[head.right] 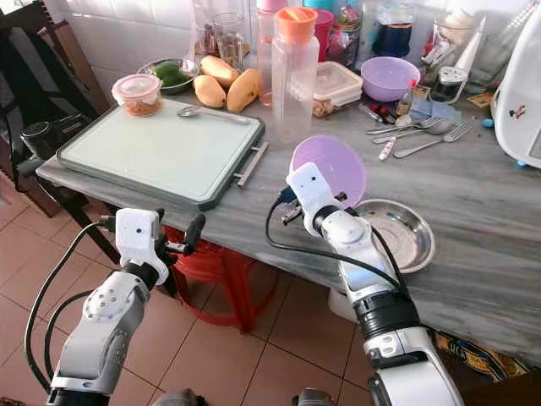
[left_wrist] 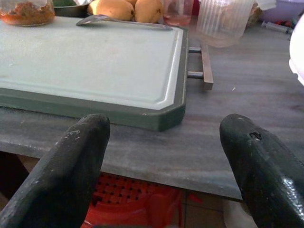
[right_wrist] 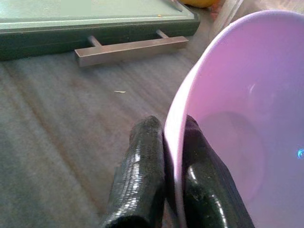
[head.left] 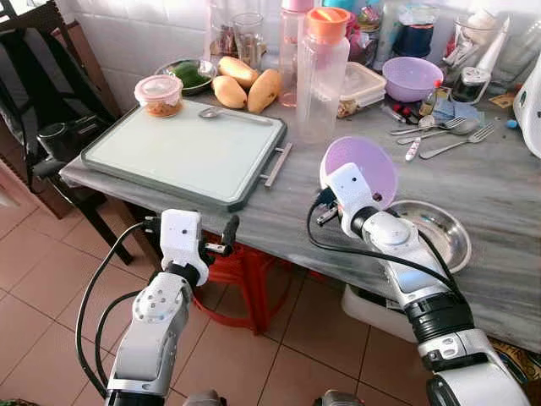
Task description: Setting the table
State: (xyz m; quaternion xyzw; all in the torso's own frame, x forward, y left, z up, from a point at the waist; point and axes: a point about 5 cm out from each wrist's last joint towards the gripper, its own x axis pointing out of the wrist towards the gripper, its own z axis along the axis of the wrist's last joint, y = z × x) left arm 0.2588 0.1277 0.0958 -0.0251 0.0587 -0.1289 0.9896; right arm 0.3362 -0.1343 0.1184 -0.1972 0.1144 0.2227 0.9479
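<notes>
Carefully, we pinch the lilac bowl (right_wrist: 228, 118) by its rim with our right gripper (right_wrist: 164, 156), tilted just beside the steel plate (head.left: 439, 233), and should level it before lowering, while our left gripper (left_wrist: 166, 156) waits wide open, empty.

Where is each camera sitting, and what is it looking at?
Left eye view: on the head, looking down at the table; both arms show.
Right eye view: beside it, same scene.
Left wrist view: on the left wrist, looking past the open left gripper at the tray.
Right wrist view: on the right wrist; the right gripper pinches the purple bowl.
Shared: the tray.
</notes>
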